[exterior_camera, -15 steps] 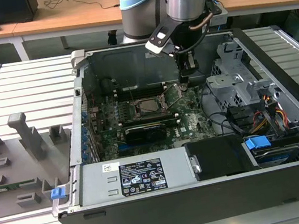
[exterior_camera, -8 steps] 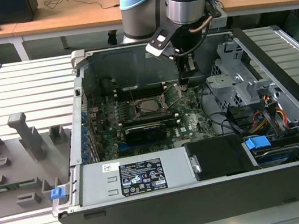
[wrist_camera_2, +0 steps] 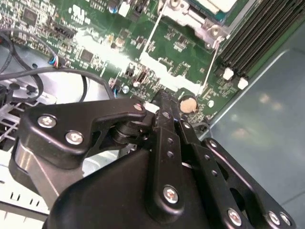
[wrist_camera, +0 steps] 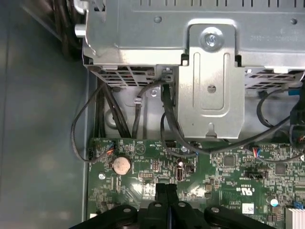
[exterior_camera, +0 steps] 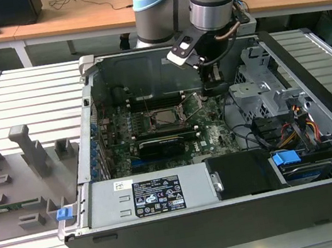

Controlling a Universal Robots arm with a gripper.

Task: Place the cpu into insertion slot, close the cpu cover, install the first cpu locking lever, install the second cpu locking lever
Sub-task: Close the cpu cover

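The tool [wrist_camera_2: 164, 99], fingers pressed together on nothing, hovers over the green board just short of the insertion slot [wrist_camera_2: 200, 24], where the cpu [wrist_camera_2: 214, 4] seems seated: light, stiff, fragile, probably best gripped by its edges.

Flat green circuit board [wrist_camera: 224, 174], white-printed; matte black metal gripper [wrist_camera_2: 164, 106]; silver-grey sheet-metal bracket [wrist_camera: 209, 95]; bright blue plastic latch [exterior_camera: 285, 158].

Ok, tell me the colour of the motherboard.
The motherboard is green, clearest in the first wrist view.
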